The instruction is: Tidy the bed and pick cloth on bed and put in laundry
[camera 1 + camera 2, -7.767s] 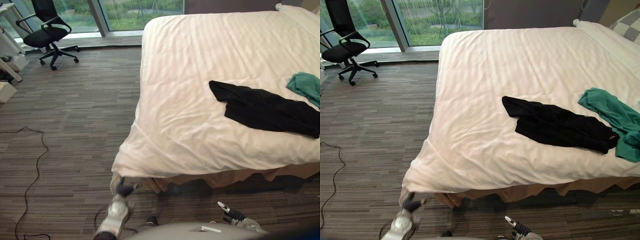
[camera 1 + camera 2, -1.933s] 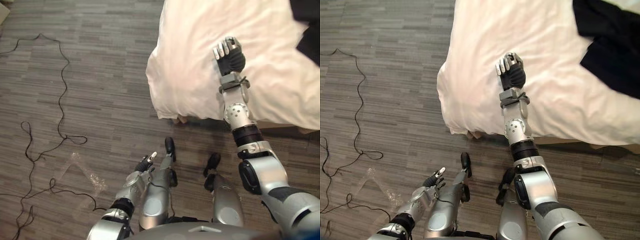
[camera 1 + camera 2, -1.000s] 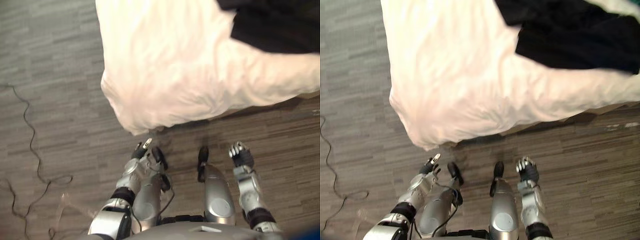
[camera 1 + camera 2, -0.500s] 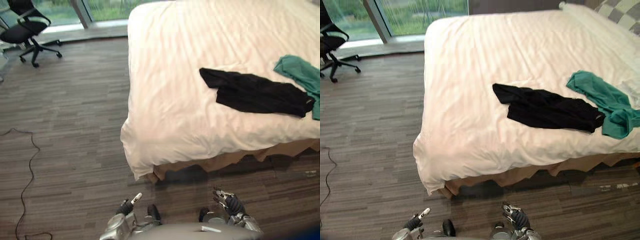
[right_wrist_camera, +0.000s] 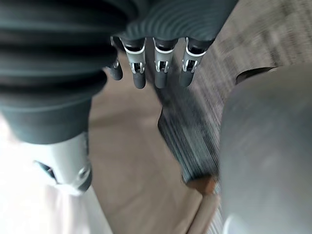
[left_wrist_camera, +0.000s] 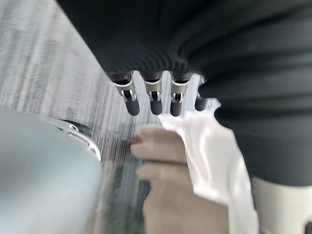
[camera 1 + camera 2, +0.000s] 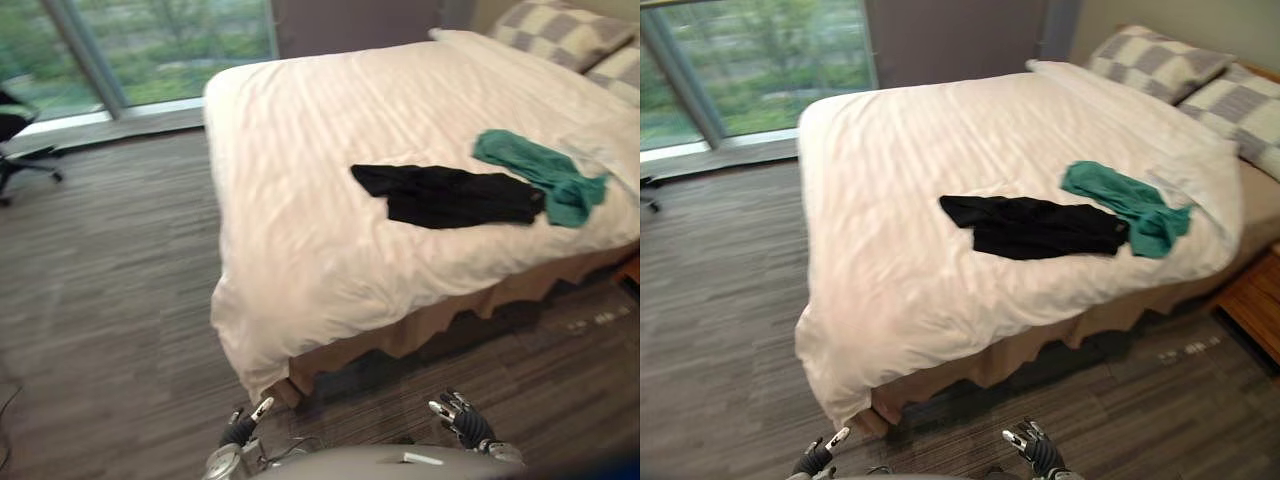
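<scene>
Left hand (image 7: 243, 430), right hand (image 7: 465, 422) relaxed; black cloth (image 7: 450, 195), teal cloth (image 7: 535, 172) on bed (image 7: 320, 130)

Cut edges and unclear folds

An office chair (image 7: 12, 112) was cut by the left edge, and the checked pillows (image 7: 560, 28) ran off the top right corner. A brown wooden unit (image 7: 1252, 298) beside the bed (image 7: 920, 160) was cropped at the right edge. Where the black cloth (image 7: 1035, 226) met the green cloth (image 7: 1125, 208), which lay on top could not be told, nor what garment either was. The left hand (image 7: 818, 458) and right hand (image 7: 1037, 450) were cut at the bottom edge.
</scene>
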